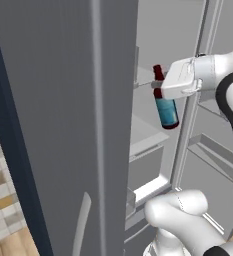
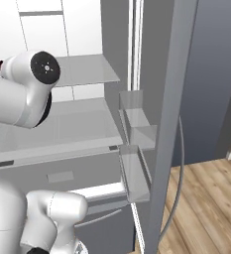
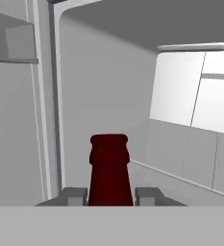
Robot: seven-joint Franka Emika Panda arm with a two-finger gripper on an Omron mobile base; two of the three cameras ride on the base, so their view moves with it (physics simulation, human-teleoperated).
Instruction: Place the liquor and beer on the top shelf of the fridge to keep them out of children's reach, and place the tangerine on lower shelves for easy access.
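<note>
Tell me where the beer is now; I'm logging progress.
The beer hangs tilted in the gripper, inside the open fridge, in the left base view's upper right.

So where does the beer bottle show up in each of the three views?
Left base view: the beer hangs upper right of centre, gripped at its neck by the gripper, inside the open fridge.
Right base view: I can't find it; the arm covers the far left.
Hand view: its dark neck and cap rise at bottom centre between the fingers.
Shared landmark: the fridge's pale grey interior.
</note>
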